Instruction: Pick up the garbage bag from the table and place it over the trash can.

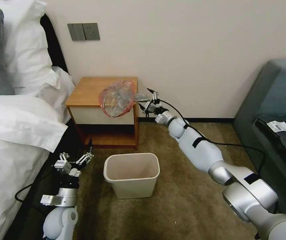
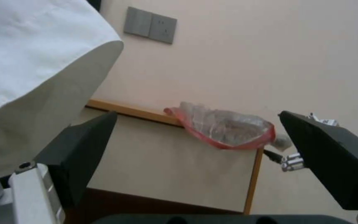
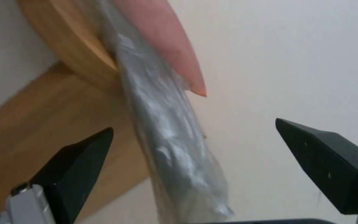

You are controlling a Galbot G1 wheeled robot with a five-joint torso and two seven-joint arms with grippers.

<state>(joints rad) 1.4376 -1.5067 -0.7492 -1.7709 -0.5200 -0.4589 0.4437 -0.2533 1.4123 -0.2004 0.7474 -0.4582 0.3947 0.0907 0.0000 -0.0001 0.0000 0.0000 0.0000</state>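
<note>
Head view: garbage bag (image 1: 118, 98) lies crumpled on the front right corner of the table (image 1: 89, 90), its red-pink rim drooping over the front edge and down across the white drawer front. A grey twisted tail of plastic sticks out past the table's right side.

Right gripper (image 1: 147, 97) is stretched out at table-top height, just beside that corner. Fingers spread wide, one above and one below the bag's grey tail. Nothing clamped.

Right wrist view: the two black fingertips (image 3: 79, 155) stand well apart, and the translucent grey part of the garbage bag (image 3: 166, 140) runs between them, touching neither. Pink rim of the bag and the rounded wooden table (image 3: 59, 53) edge sit farther off.

Left gripper (image 1: 75, 159) is at about table-top height, between the white bed (image 1: 13, 133) and the trash can (image 1: 132, 173), pointing up toward the table. Its fingers are also parted and hold nothing.

Left wrist view: garbage bag (image 2: 224, 129) seen from below, hanging over the table (image 2: 175, 161) corner; right gripper (image 2: 289, 160) at the bag's far end, just beside it. White bedding (image 2: 34, 71) close on one side.

Trash can stands upright on brown carpet (image 1: 183, 186) in front of the table, lower than it, unlined. Grey wall switch plate (image 1: 83, 31) above the table.
</note>
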